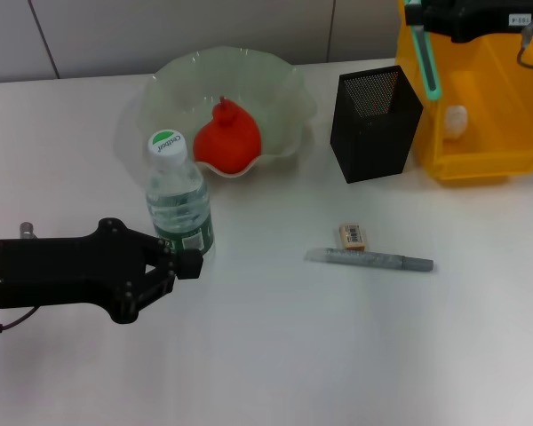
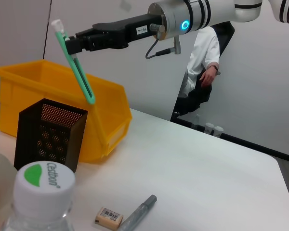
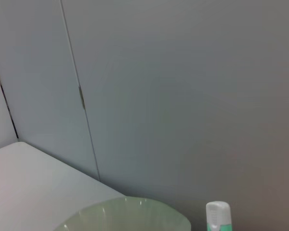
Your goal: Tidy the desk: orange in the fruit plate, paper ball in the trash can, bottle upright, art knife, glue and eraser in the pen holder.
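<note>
Green-handled, the art knife (image 1: 425,55) is pinched by the right gripper (image 1: 419,16), hanging above the yellow trash can (image 1: 489,133) beside the black mesh pen holder (image 1: 374,122). The eraser (image 1: 353,235) and grey glue stick (image 1: 369,260) lie on the table (image 1: 275,346). The orange (image 1: 226,140) is seen in the fruit plate (image 1: 284,106). The bottle (image 1: 178,200) stands upright, apparently touched by the left gripper (image 1: 179,264), fingers shut.

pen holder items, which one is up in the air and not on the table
The green art knife, held in the right gripper above the pen holder; the eraser and grey glue lie on the table.
</note>
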You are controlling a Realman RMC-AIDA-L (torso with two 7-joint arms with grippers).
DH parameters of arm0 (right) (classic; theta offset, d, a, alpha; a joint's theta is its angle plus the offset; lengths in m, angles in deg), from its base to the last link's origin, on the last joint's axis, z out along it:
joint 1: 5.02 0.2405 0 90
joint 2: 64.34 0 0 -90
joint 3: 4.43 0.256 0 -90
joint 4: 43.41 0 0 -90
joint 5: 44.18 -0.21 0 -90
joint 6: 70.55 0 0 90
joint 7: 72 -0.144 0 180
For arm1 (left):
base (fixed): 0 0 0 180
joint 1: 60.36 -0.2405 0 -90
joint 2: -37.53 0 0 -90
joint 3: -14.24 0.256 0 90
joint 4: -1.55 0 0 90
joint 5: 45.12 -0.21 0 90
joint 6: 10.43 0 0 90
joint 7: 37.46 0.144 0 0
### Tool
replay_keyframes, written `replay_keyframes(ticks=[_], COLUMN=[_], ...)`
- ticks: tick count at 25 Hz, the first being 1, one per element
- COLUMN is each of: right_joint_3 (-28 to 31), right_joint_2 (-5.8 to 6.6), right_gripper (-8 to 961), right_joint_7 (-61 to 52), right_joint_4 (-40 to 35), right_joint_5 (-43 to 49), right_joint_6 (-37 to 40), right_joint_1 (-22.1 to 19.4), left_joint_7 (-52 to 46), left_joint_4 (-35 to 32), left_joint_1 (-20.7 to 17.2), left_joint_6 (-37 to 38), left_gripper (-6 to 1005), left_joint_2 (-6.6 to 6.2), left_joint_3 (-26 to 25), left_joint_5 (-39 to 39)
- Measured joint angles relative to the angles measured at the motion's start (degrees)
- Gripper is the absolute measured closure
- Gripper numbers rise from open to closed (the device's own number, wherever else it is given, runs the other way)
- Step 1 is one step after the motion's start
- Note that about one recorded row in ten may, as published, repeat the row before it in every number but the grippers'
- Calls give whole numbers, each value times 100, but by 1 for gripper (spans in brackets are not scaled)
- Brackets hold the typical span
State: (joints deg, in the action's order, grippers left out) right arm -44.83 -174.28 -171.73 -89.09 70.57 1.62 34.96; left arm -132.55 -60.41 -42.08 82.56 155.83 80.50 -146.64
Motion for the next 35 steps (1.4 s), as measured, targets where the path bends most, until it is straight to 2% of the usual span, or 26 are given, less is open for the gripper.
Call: replay_keyframes(ticks=[18, 29, 35], right_joint_3=[15, -11, 6], right_joint_2=[109, 120, 111], right_gripper=[738, 729, 724], right_joint_7=[-17, 993, 1246], right_joint_4=[36, 906, 1116], right_joint_5=[-299, -471, -471], right_joint_6=[88, -284, -435], right_joint_1=[275, 671, 679], left_joint_7=[-49, -52, -45], left_joint_4=[0, 0, 0], left_joint_1=[74, 44, 16], left_joint_6=[9, 20, 26], left_gripper=[1000, 1000, 1000], left_joint_2=[0, -9, -2], left_joint_3=[1, 1, -5], left_joint_5=[1, 0, 0])
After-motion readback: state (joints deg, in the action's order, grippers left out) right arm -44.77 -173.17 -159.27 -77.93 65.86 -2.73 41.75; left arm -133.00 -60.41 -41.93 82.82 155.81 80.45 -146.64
